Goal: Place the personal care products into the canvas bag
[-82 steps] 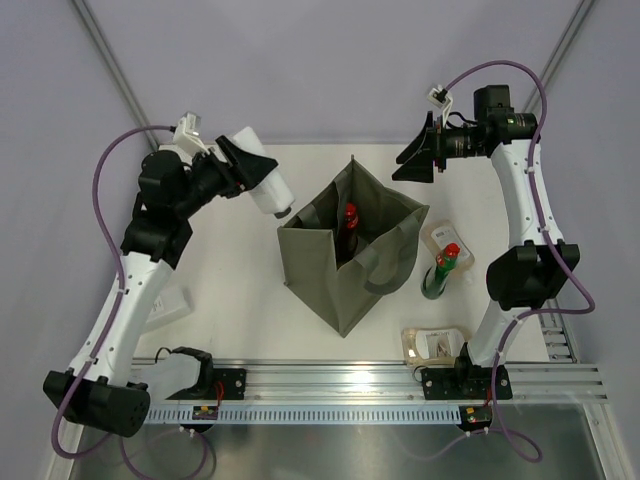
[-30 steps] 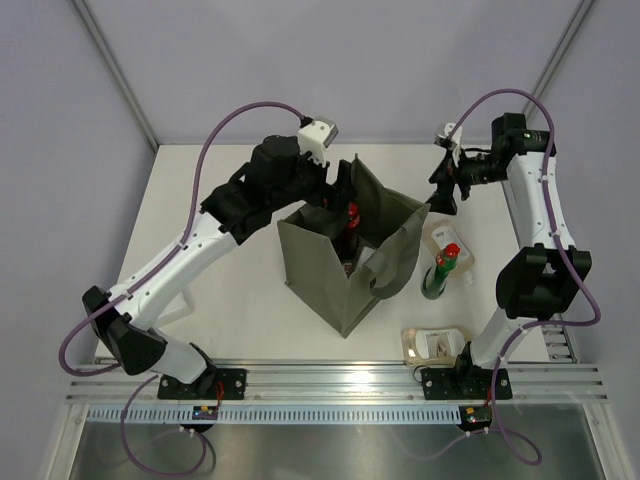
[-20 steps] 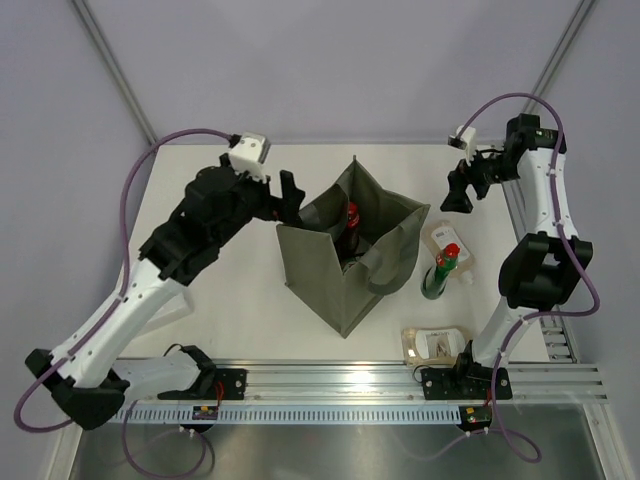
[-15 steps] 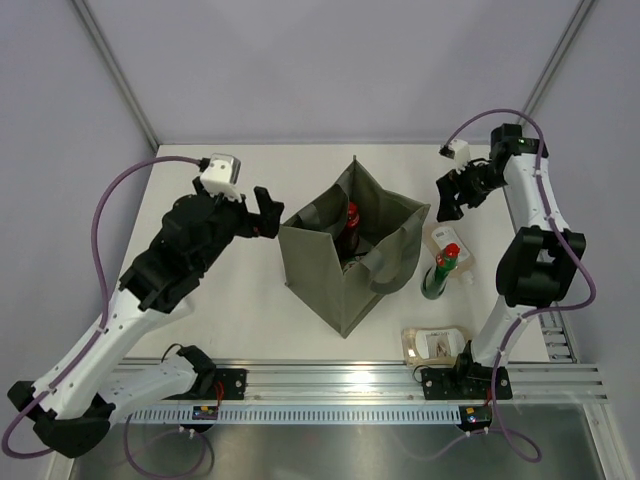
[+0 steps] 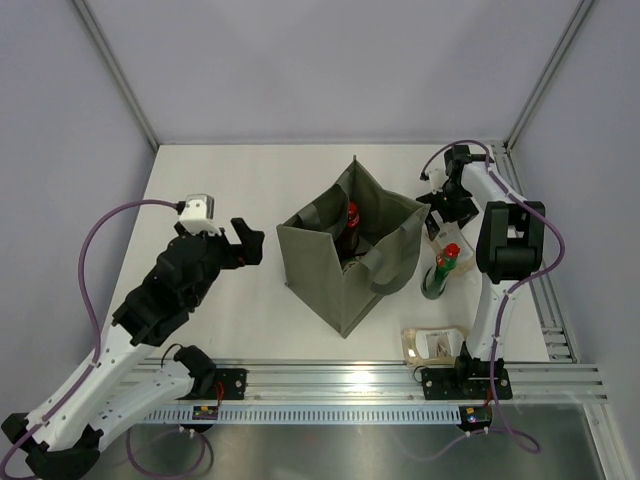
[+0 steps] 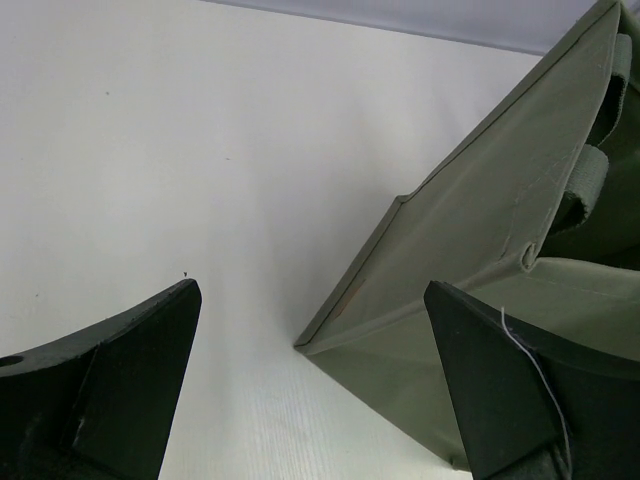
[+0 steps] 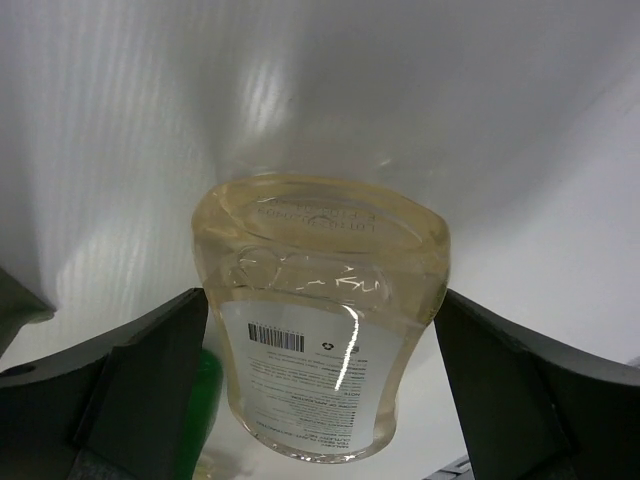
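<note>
The work surface is a white table [image 5: 240,190] enclosed by pale lavender walls. The canvas bag [image 5: 335,270] stands upright at the table's centre with its mouth open. One loop handle [image 5: 385,268] droops over the right-hand wall.

The left gripper [image 5: 250,247] is positioned just beside the bag's left wall [image 6: 480,200], apart from it. Its jaws are spread wide and grasp nothing.

The right gripper [image 5: 440,210] is also spread wide. It is poised over the clear amber bottle, which lies flat on the table right of the bag. Contact with the bottle cannot be determined.

The dark green red-capped bottle [image 5: 440,272] stands upright beside the amber bottle. A second pale container [image 5: 432,343] lies near the front edge. One red bottle [image 5: 350,216] stands inside the bag.
</note>
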You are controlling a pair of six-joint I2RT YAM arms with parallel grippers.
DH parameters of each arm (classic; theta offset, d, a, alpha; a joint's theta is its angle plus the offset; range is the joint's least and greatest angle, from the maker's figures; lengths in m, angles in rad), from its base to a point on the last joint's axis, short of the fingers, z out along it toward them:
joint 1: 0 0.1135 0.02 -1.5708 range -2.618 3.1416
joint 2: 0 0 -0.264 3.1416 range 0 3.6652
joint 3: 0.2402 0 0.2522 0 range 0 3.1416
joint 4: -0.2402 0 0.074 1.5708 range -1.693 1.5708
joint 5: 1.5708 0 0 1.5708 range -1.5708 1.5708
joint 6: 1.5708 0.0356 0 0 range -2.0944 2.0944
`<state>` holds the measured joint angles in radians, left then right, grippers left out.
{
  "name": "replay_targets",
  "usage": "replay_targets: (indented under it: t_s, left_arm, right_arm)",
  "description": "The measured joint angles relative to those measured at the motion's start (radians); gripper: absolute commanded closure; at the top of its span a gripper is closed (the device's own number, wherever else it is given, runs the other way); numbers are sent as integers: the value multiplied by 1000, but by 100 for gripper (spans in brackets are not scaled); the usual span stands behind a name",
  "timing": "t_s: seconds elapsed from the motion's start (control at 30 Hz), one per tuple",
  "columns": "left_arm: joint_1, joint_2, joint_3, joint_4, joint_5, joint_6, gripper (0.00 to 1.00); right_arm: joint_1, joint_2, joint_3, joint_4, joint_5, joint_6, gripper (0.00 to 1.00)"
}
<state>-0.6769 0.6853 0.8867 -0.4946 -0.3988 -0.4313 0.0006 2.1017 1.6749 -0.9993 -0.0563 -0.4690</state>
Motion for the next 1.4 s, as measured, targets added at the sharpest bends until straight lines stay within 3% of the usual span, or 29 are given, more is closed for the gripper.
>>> replay_targets:
  t_s: [0.37, 0.83, 1.07, 1.4]
  left_arm:
    - [2, -35, -42, -6, -24, -49, 1]
    - [2, -18, -48, -5, -23, -58, 1]
    - [4, -24, -62, -5, -24, -60, 1]
    - [5, -61, -94, -6, -23, -72, 1]
  right_arm:
    - [-1, -7, -35, 23, 62, -18, 1]
    - [-116, 5, 100, -95, -122, -135, 0]
    - [-121, 0, 101, -98, -139, -140, 1]
    - [-130, -40, -51, -53, -40, -191, 0]
